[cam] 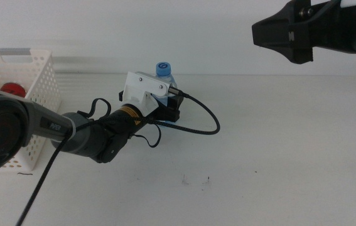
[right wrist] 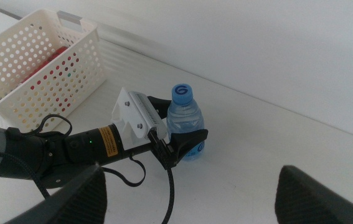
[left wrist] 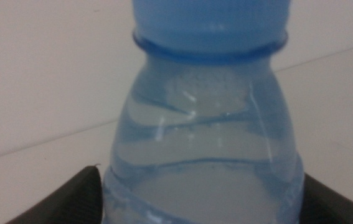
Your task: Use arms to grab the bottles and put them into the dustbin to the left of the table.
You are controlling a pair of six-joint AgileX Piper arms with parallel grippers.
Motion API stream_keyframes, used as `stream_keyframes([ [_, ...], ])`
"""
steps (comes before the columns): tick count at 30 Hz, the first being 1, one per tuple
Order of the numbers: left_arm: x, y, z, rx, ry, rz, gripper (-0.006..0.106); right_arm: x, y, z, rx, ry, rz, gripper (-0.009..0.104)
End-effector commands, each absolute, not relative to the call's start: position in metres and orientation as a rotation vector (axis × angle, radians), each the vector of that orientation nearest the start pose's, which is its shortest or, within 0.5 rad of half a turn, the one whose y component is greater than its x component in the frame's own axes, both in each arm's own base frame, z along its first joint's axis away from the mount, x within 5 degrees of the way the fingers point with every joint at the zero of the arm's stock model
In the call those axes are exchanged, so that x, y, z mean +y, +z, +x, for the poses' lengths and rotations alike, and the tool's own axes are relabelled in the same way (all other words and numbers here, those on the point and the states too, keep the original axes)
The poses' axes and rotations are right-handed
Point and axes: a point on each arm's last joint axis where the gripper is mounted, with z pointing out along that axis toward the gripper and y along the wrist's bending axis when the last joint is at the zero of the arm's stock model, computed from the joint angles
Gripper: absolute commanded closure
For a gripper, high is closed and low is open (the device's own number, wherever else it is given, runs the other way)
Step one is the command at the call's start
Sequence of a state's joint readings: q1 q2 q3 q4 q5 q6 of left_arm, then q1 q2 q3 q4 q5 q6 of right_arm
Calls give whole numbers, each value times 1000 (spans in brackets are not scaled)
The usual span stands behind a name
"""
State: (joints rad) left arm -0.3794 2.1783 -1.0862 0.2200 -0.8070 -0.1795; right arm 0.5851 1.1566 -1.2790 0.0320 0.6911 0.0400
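Observation:
A small clear water bottle (cam: 163, 72) with a blue cap stands upright on the white table (cam: 278, 150). My left gripper (cam: 168, 103) reaches in from the left, its jaws closed against both sides of the bottle's body. The left wrist view shows the bottle (left wrist: 204, 143) filling the gap between the jaws, and the right wrist view shows the left gripper (right wrist: 185, 140) around the bottle (right wrist: 184, 118). My right gripper (cam: 284, 31) hangs high at the right, open and empty. The white dustbin (cam: 36, 75) stands at the left with a red can (cam: 12, 89) inside. The yellow tea bottle is not visible.
A thick black cable (cam: 203, 122) loops from the left wrist onto the table to the right of the bottle. The dustbin (right wrist: 70, 56) stands close to the left arm's far side. A few dark specks (cam: 193, 181) mark the tabletop in front.

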Motion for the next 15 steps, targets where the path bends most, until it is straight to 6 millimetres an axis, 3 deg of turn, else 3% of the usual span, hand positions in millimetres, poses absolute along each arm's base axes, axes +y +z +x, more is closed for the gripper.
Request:
stream_keyframes([
  [1, -172, 118, 402, 1735, -429, 398, 14, 136, 433, 201, 1981, 422, -554, 8],
  [6, -169, 119, 404, 1724, -428, 397, 43, 136, 433, 201, 1981, 422, -554, 8],
  [9, -169, 119, 403, 1731, -427, 396, 68, 136, 433, 201, 1981, 422, -554, 8],
  [10, -170, 123, 403, 1724, -447, 392, 84, 136, 433, 201, 1981, 422, -554, 8],
  [12, -169, 133, 398, 1710, -452, 405, 98, 136, 433, 201, 1981, 422, -554, 8],
  [15, -164, 157, 387, 1708, -440, 412, 102, 136, 433, 201, 1981, 422, -554, 8],
])
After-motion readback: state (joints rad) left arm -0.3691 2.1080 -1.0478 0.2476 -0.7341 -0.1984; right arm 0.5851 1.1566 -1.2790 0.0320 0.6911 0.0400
